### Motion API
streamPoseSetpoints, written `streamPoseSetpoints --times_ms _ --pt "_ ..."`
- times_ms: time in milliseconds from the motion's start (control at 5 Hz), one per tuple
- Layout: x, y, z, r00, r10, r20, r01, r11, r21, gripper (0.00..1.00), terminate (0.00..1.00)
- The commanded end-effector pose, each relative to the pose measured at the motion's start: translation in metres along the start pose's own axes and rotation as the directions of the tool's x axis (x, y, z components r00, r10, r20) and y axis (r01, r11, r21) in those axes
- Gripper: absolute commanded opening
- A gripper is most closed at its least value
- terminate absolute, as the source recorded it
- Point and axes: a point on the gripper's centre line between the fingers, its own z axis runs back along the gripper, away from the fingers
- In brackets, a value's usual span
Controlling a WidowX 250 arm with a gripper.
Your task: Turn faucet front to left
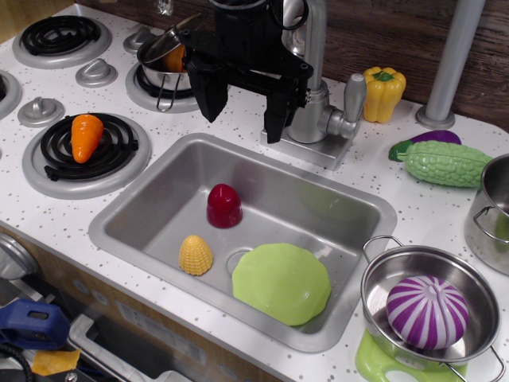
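Faucet [318, 119]: I see it on its square base at the sink's back rim, lever handle jutting right; the spout rises behind my arm.
Gripper [242, 107]: my black fingers hang spread apart just left of the faucet body, with nothing between them.
Sink [151, 199]: holds a dark red piece [223, 204], a yellow corn piece [195, 255] and a green plate [281, 282].
Right side: yellow pepper [383, 93], grey pole [449, 64], green corn cob [445, 163], pot with a purple-striped onion [427, 312].
Left side: orange carrot [86, 136] on a burner.
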Motion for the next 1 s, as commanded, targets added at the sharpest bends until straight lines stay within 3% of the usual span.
streamPoseSetpoints --times_ms 0,600,800 --pt "0.0 0.0 0.0 1.0 0.0 0.0 0.0 1.0 0.0 1.0 0.0" --pt "0.025 0.013 0.0 0.976 -0.041 0.212 0.016 0.993 0.118 1.0 0.0" --pt "0.04 0.018 -0.001 0.965 -0.03 0.261 0.003 0.995 0.104 1.0 0.0"
